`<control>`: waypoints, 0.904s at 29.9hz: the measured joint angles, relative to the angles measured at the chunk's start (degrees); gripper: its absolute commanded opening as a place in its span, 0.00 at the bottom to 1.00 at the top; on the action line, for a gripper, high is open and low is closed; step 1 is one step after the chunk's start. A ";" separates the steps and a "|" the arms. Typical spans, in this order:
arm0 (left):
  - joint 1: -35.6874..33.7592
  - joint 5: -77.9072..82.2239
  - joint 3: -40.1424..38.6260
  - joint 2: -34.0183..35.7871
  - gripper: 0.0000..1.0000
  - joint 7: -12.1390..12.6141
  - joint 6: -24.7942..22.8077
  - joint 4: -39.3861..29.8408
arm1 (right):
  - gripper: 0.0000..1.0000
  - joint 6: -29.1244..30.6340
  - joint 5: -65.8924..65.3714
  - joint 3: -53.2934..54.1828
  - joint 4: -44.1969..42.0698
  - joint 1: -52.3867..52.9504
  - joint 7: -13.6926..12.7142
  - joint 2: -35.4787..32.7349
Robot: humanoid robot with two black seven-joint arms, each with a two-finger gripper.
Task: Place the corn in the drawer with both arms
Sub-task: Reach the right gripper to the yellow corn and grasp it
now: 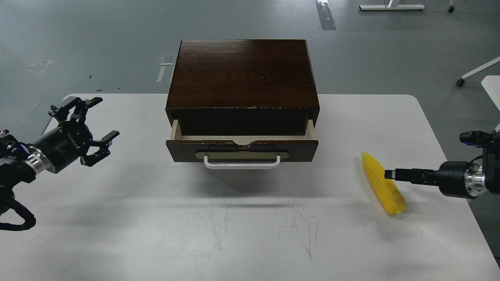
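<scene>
The yellow corn (386, 192) lies on the white table (242, 230) at the right, its pointed end toward the back. The drawer (242, 149) of the dark brown wooden box (242, 74) is pulled partly out, and the inside that shows looks empty. My left gripper (95, 129) is open and empty, hovering left of the drawer. My right gripper (390, 174) reaches in from the right, pointing steeply down and seen edge-on, with its tip at the corn's middle. Its fingers cannot be told apart.
The box stands at the table's back middle. A white chair base with castors (474, 73) and another white tabletop (493, 88) are off the table's right side. Grey floor lies beyond the far edge.
</scene>
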 measured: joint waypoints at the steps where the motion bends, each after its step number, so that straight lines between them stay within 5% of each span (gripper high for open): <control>1: 0.00 -0.01 -0.02 0.00 0.98 0.00 0.00 -0.02 | 0.96 -0.14 -0.08 -0.37 0.03 0.05 0.00 0.22; 4: 0.01 -0.04 -0.10 0.00 0.98 0.00 0.00 -0.02 | 0.88 -0.43 -0.51 -1.77 0.25 0.10 0.00 1.01; 6: 0.07 -0.04 -0.33 0.00 0.98 0.00 0.00 -0.02 | 0.71 -0.97 -0.91 -2.53 0.29 0.15 0.00 1.48; 10: 0.10 -0.04 -0.51 0.00 0.98 0.00 0.00 -0.03 | 0.23 -2.88 -1.15 -4.18 0.27 0.21 0.00 2.12; 11: 0.10 -0.04 -0.52 0.00 0.98 0.00 0.00 -0.03 | 0.03 -3.22 -1.16 -4.56 0.26 0.21 0.00 2.23; 27: 0.10 0.03 -0.71 -0.02 0.98 0.00 0.00 -0.02 | 0.00 -5.29 -1.12 -5.55 3.01 3.74 -0.01 0.67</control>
